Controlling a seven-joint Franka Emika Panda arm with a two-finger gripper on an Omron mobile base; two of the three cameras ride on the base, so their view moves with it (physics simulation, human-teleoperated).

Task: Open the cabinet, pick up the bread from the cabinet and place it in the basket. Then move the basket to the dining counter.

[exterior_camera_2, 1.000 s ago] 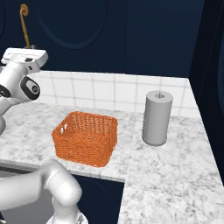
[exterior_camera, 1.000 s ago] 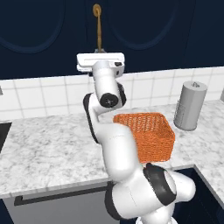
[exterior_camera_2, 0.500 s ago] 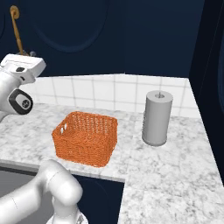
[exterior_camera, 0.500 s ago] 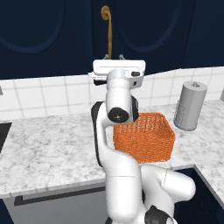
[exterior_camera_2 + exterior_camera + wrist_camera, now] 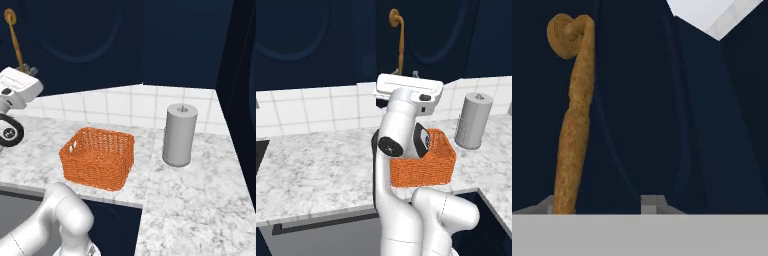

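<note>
Basket (image 5: 423,162) nearest, orange woven, upright on marbled counter (image 5: 311,162), partly behind arm in left base view; seen whole in right base view (image 5: 98,157), nothing visible inside. Grey cylinder (image 5: 179,134) standing beside basket on its right, apart from it, near tiled backsplash (image 5: 125,107). Gripper (image 5: 406,75) raised above counter level, up against dark navy cabinet (image 5: 316,40) at lower end of brass handle (image 5: 399,40). Hand view: handle (image 5: 574,115) close in front, running up from left finger tip (image 5: 547,204), right tip (image 5: 654,202) off to its side with bare door between. Jaws part-spread, not pressed together; handle looks to sit at left tip rather than pinched, can't tell contact for sure. Cabinet door with the handle partly open, swung out from the front. Bread not in sight.
</note>
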